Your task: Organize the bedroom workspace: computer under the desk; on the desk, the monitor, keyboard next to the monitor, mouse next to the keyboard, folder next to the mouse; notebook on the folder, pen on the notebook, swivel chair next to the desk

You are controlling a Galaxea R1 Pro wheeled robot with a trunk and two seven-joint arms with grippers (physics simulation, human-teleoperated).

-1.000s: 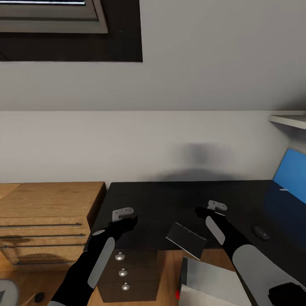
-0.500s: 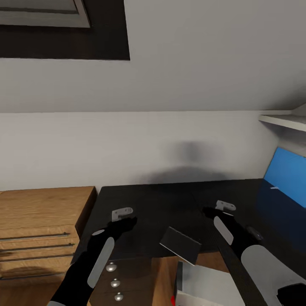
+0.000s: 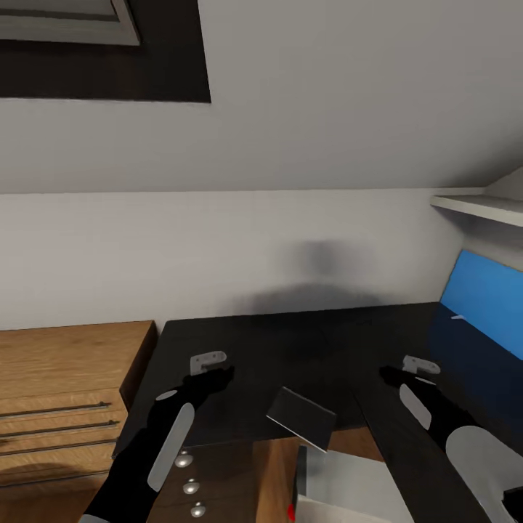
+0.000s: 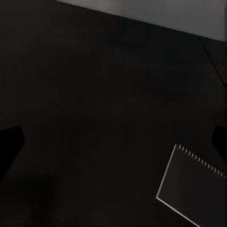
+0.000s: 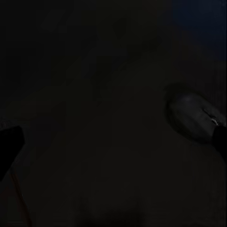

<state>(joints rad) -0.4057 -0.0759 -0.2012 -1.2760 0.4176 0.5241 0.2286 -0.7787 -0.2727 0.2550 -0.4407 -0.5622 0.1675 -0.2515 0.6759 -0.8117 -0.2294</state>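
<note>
Below the white wall [image 3: 290,240] and the sloping ceiling [image 3: 327,94], the desk [image 3: 290,341] is spreading its black top across the head view, and its blue back panel [image 3: 483,305] is standing at the right. A light-wood drawer chest [image 3: 65,378] is standing just beside the desk at the left, and a white shelf [image 3: 476,207] is hanging on the wall at the upper right. Under the near edge of the desk a dark drawer unit [image 3: 211,479] with round silver knobs is showing, and beside it the light grey computer [image 3: 349,487] is sitting on the floor.

The notebook [image 3: 301,417] is lying on the desk with one corner hanging over the near edge; in the left wrist view its spiral side [image 4: 201,163] is showing. It is resting between the two arms, nearer to the left gripper [image 3: 211,363], which is hovering over the desk top without touching it. The right gripper [image 3: 414,367] is hovering further right, near the blue panel. In the right wrist view the mouse [image 5: 194,116] is lying on the dark top, just beside one fingertip [image 5: 220,137]. For both grippers the fingertips are sitting at opposite borders of the wrist views, so the fingers are spread wide and holding nothing.

The middle and far part of the desk top is looking bare, up to the wall.
</note>
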